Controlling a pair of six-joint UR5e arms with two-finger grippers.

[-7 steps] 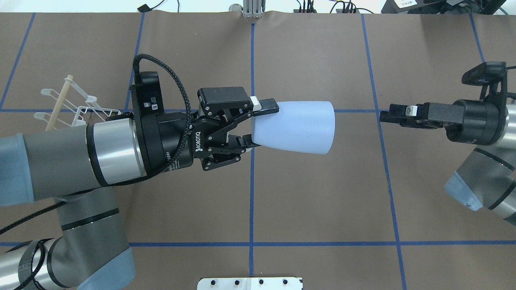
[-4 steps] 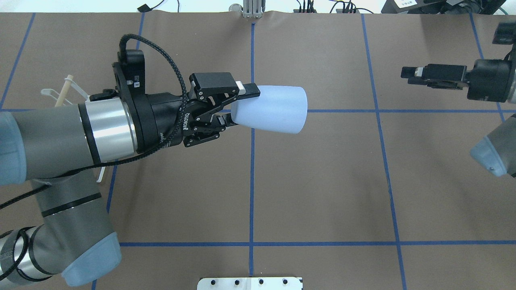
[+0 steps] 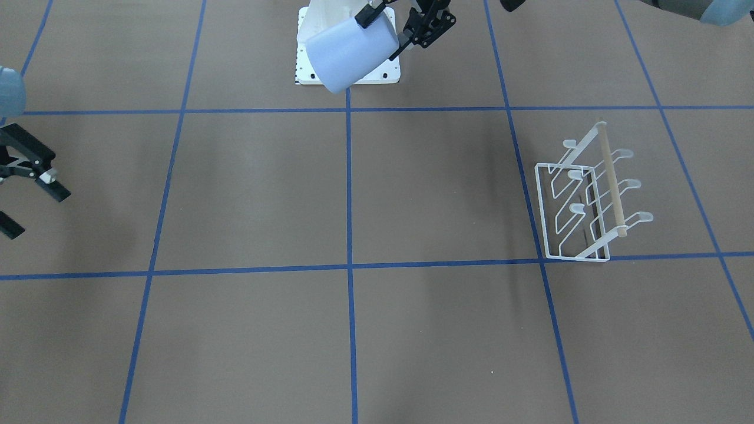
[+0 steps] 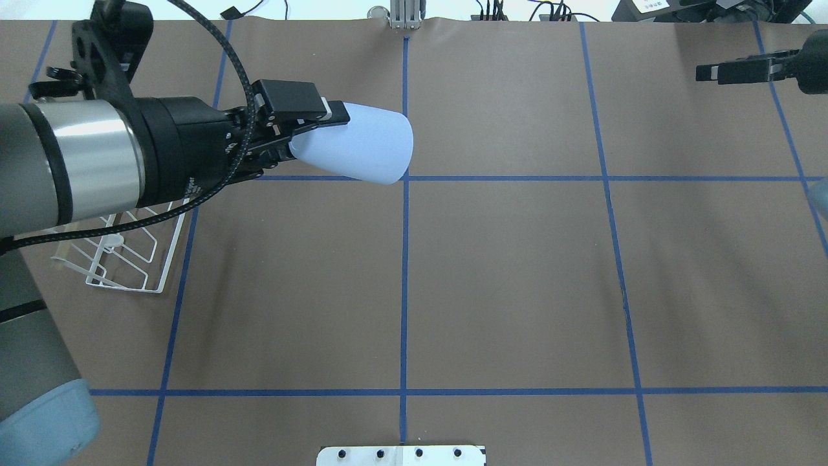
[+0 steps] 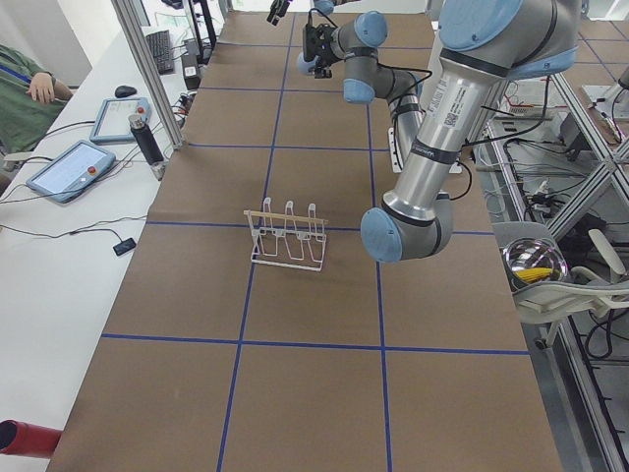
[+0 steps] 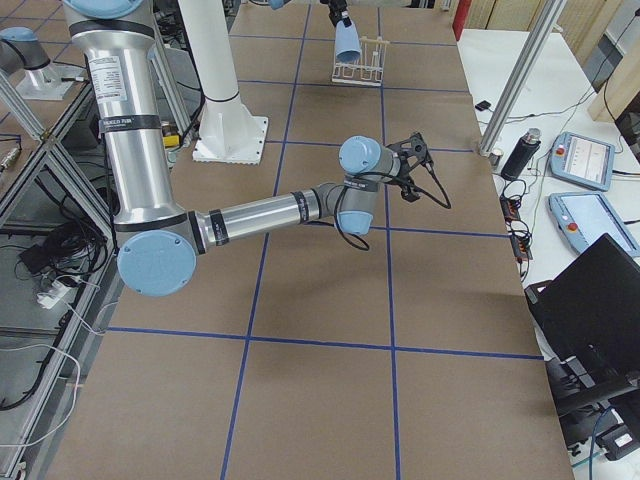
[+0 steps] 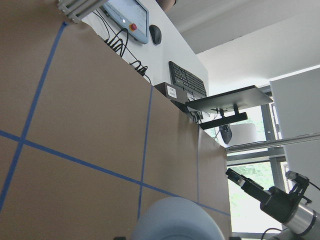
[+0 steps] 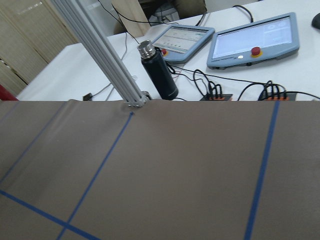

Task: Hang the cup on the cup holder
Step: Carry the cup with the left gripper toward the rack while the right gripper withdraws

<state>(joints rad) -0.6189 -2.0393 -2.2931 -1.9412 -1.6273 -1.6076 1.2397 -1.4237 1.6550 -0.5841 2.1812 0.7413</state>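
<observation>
The pale blue cup (image 4: 359,150) lies on its side in the air, rim toward the table's middle, with my left gripper (image 4: 312,134) shut on its narrow base. From the front, the cup (image 3: 350,53) hangs near the robot's base, left of the rack. The white wire cup holder (image 3: 589,200) stands on the table with its prongs bare; in the overhead view the cup holder (image 4: 123,259) is partly hidden under my left arm. My right gripper (image 3: 32,209) is open and holds nothing, far from the cup at the table's right end (image 4: 711,71).
A white mounting plate (image 4: 401,455) sits at the near edge. Beyond the far edge is a bench with tablets, a black bottle (image 8: 159,72) and an aluminium post (image 8: 100,55). A person's arm (image 5: 39,84) rests at that bench.
My left arm has swung left with the cup, uncovering the rack's near side. My right gripper has pulled back toward the far right corner.
</observation>
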